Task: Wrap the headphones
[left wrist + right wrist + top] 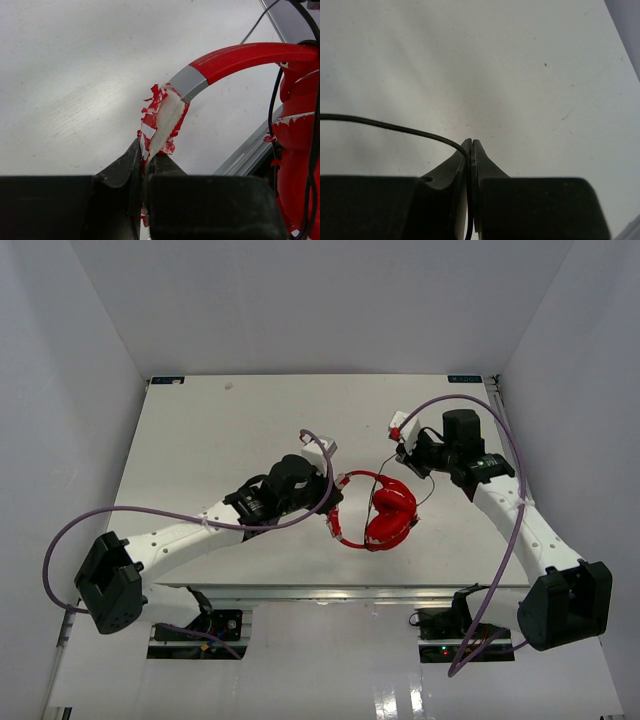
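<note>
Both claws clamped on the headphones point(388, 515)
Frayed headband point(240, 54) in left claw point(146, 159) may tear — thin cable point(385, 125) in right claw point(471, 146) may slip

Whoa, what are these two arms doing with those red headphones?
Both arms have hold of a pair of red headphones near the middle of the white table. The left gripper is clamped shut on the worn, peeling middle of the headband. The right gripper is pinched shut on the thin black cable, which runs off to one side. Some cable crosses the earcups, but how far it is wrapped is unclear.
</note>
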You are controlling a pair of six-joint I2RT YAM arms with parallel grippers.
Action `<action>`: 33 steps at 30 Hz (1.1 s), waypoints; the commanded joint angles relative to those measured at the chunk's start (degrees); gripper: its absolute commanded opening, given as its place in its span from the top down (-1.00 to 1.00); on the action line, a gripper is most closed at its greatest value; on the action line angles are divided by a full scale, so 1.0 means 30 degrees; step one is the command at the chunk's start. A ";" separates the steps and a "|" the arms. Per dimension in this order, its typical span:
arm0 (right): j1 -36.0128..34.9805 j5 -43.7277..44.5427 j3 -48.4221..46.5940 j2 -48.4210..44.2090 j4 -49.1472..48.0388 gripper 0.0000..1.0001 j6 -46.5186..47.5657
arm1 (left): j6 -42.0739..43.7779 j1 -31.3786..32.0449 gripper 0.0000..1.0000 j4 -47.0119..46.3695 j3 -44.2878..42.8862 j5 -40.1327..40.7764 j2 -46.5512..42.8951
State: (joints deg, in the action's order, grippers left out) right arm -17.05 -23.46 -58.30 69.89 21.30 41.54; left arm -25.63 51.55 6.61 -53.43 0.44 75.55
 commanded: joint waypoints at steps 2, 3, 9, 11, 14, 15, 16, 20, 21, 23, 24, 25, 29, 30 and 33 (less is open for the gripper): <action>0.0521 -0.5558 0.0063 0.0186 0.0179 0.83 -0.1223 | -0.0363 0.0078 1.00 0.0375 -0.2248 0.0799 -0.1263; 0.0504 -0.6253 0.0151 0.0238 0.0024 0.83 -0.1430 | -0.0259 0.0095 1.00 0.0584 -0.2922 0.0835 -0.1211; 0.0524 -1.0298 -0.0850 0.1864 -0.0911 0.61 -0.3332 | 0.0488 0.0075 1.00 0.2920 -0.6899 0.1103 -0.0604; 0.0497 -1.1254 -0.1105 0.2430 -0.1463 0.58 -0.4116 | 0.0566 0.0102 1.00 0.3492 -0.7786 0.1407 -0.0564; 0.0526 -1.2441 -0.1244 0.3087 -0.2338 0.58 -0.5249 | 0.0574 0.0073 1.00 0.4193 -0.8936 0.1886 -0.0572; 0.0526 -1.2680 -0.1185 0.3279 -0.2531 0.58 -0.5458 | 0.0574 0.0073 1.00 0.4327 -0.9277 0.2050 -0.0543; 0.0523 -1.2922 -0.1125 0.3460 -0.2742 0.59 -0.5682 | 0.0574 0.0073 1.00 0.4470 -0.9596 0.2218 -0.0514; 0.0498 -1.3699 -0.0323 0.3560 -0.3867 0.60 -0.6724 | 0.0543 0.0073 1.00 0.5127 -1.0474 0.3031 -0.0366; 0.0516 -1.3881 -0.0086 0.3451 -0.4122 0.60 -0.7034 | 0.0525 0.0073 1.00 0.5200 -1.0639 0.3233 -0.0311; 0.0522 -1.4003 0.0416 0.3271 -0.4484 0.60 -0.7297 | 0.0486 0.0073 1.00 0.5384 -1.0908 0.3638 -0.0253; 0.0500 -1.3975 0.0623 0.3027 -0.4662 0.60 -0.7401 | 0.0493 0.0073 1.00 0.5385 -1.0963 0.4106 -0.0256; 0.0526 -1.3944 0.0851 0.2872 -0.4851 0.60 -0.7610 | 0.0555 0.0073 1.00 0.5385 -1.0991 0.4436 -0.0291; 0.0526 -1.3804 0.1551 0.1987 -0.5043 0.60 -0.7751 | 0.0804 -0.0123 1.00 0.5358 -1.1130 0.5517 -0.0516; 0.0508 -1.3730 0.1744 0.1797 -0.5248 0.61 -0.7917 | 0.0790 -0.0240 1.00 0.5356 -1.1135 0.5644 -0.0535; 0.0497 -1.3546 0.2112 0.1395 -0.5663 0.62 -0.8340 | 0.0538 -0.0783 1.00 0.5327 -1.1136 0.5961 -0.0568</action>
State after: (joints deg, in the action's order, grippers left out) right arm -15.66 -63.08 -52.99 77.34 8.38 18.93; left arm -22.29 51.04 25.66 -83.44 15.12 75.75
